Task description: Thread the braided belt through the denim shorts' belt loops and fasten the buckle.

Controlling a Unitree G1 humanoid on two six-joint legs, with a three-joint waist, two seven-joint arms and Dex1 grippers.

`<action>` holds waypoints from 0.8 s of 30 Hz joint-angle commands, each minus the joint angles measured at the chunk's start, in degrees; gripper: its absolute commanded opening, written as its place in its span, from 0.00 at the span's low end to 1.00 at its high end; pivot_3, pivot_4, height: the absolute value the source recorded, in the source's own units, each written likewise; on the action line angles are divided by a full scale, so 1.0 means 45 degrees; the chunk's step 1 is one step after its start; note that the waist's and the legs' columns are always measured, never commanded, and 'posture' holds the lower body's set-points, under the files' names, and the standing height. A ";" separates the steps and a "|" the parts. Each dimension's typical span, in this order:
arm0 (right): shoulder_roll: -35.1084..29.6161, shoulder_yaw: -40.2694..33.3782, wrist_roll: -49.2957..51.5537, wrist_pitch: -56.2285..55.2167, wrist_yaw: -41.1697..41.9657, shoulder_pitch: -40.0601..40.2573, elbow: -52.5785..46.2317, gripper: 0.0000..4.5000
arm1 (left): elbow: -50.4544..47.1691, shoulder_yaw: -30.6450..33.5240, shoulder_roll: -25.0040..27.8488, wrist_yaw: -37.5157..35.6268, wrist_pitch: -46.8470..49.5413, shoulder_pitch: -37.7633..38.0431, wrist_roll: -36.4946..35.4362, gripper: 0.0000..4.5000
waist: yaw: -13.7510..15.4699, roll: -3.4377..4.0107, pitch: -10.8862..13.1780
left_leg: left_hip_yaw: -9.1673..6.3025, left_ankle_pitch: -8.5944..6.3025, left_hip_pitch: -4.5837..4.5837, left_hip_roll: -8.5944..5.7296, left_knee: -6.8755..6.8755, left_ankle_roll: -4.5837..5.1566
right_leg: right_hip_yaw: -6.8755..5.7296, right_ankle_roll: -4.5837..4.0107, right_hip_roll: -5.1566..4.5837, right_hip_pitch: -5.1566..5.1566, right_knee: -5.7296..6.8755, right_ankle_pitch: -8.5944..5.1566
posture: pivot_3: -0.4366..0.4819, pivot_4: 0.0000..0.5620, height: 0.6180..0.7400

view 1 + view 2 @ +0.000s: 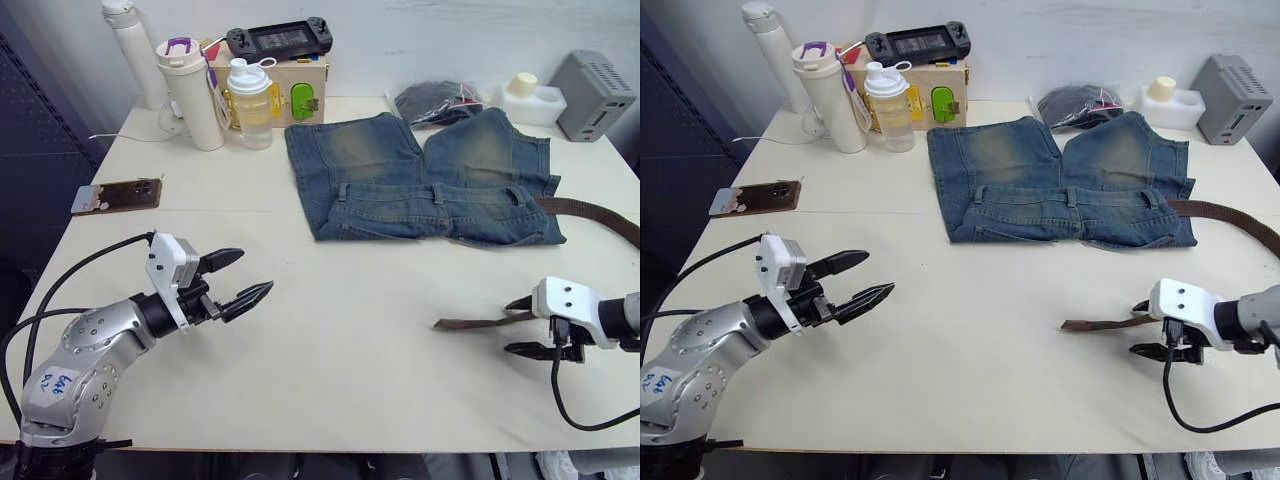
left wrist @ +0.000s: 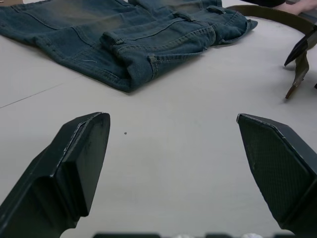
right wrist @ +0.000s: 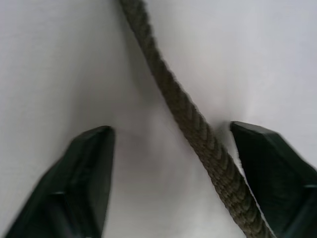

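Two right fingers (image 3: pixel 84 178) spread, braided belt (image 3: pixel 188 116) between

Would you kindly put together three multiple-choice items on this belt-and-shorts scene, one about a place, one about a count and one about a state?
1. Where does the denim shorts lie?
A. at the table's far side, right of the bottles
B. at the near edge, under the left gripper
C. hanging off the table's left side

2. How many drink bottles stand at the far left of the table?
A. one
B. three
C. five

3. How do the fingers of the right gripper stand?
A. spread, with the braided belt running between them
C. spread around a phone
B. clamped flat on the shorts

Key: 1 A, the shorts lie spread beside the bottles; 2 B, a white flask, a purple-lidded tumbler and a yellow bottle; 3 A, the right wrist view shows both fingers apart beside the strap.
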 commanded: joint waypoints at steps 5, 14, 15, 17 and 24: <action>0.0304 0.0111 -0.0221 -0.0301 -0.0266 0.0212 -0.0042 0.05 | 0.0011 0.0254 0.0450 -0.0407 -0.0216 -0.0557 -0.0199 1.00 | 0.0025 0.0000 0.0000 | -0.0008 -0.0013 0.0142 0.0003 -0.0043 -0.0007 | 0.0003 -0.0016 0.0003 0.0156 -0.0108 -0.0009 | 0.48 0.27 0.52; 0.1107 0.0318 0.0400 0.1092 -0.0628 -0.0086 -0.3483 0.02 | 0.3190 -0.1774 0.0803 -0.3112 -0.0770 -0.5547 0.0214 1.00 | 0.0012 -0.0005 -0.0004 | 0.0000 -0.0014 0.0150 0.0009 -0.0050 -0.0016 | -0.0032 -0.0021 0.0014 0.0141 -0.0085 -0.0013 | 0.48 0.27 0.52; 0.1270 0.0509 0.0437 0.1498 -0.0761 -0.0432 -0.4029 0.02 | 0.3428 -0.2353 0.0558 -0.3499 -0.0816 -0.6213 0.0296 1.00 | 0.0009 -0.0005 -0.0003 | 0.0001 -0.0015 0.0146 0.0009 -0.0053 -0.0016 | -0.0037 -0.0020 0.0015 0.0137 -0.0085 -0.0012 | 0.48 0.27 0.52; 0.1612 0.0995 0.0457 0.2345 -0.1024 -0.1171 -0.5173 0.02 | 0.3576 -0.3489 0.0026 -0.4335 -0.0757 -0.7220 0.0312 1.00 | 0.0015 -0.0007 -0.0002 | 0.0004 -0.0014 0.0145 0.0008 -0.0050 -0.0016 | -0.0044 -0.0018 0.0014 0.0142 -0.0081 -0.0011 | 0.48 0.27 0.52; 0.2573 0.2047 0.0354 0.4395 -0.1764 -0.3185 -0.6911 0.02 | 0.3447 -0.5367 -0.0322 -0.6052 -0.1135 -0.6966 0.0901 1.00 | -0.0063 -0.0007 -0.0002 | 0.0007 -0.0015 0.0135 0.0023 -0.0084 -0.0017 | -0.0043 -0.0014 0.0022 0.0124 -0.0074 -0.0009 | 0.48 0.27 0.52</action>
